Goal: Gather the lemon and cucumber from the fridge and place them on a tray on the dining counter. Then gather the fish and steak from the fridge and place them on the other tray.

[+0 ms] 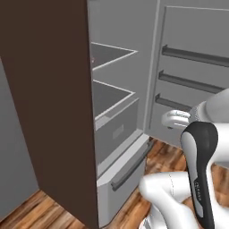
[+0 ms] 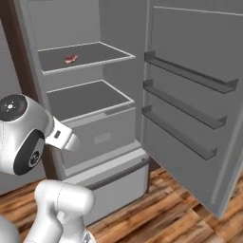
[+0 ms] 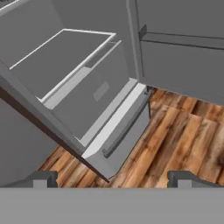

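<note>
One steak (image 2: 71, 59) lay on the upper shelf (image 2: 95, 53) of the fridge (image 2: 118, 28), well back from the pale front edge and toward the shelf's left side. Below it sat a second shelf (image 2: 90, 97), then one drawer (image 2: 104, 137), then a bottom freezer drawer (image 2: 118, 182) with a long bar handle. The fridge door (image 2: 190, 71) stood swung wide to the right, carrying three door racks (image 2: 182, 71). A dark brown panel (image 1: 49, 98) flanked the fridge on the left. The hand (image 3: 112, 179) hung with its fingertips (image 3: 41, 178) spread wide, holding nothing, over wood floor (image 3: 175, 131) in front of the freezer drawer
</note>
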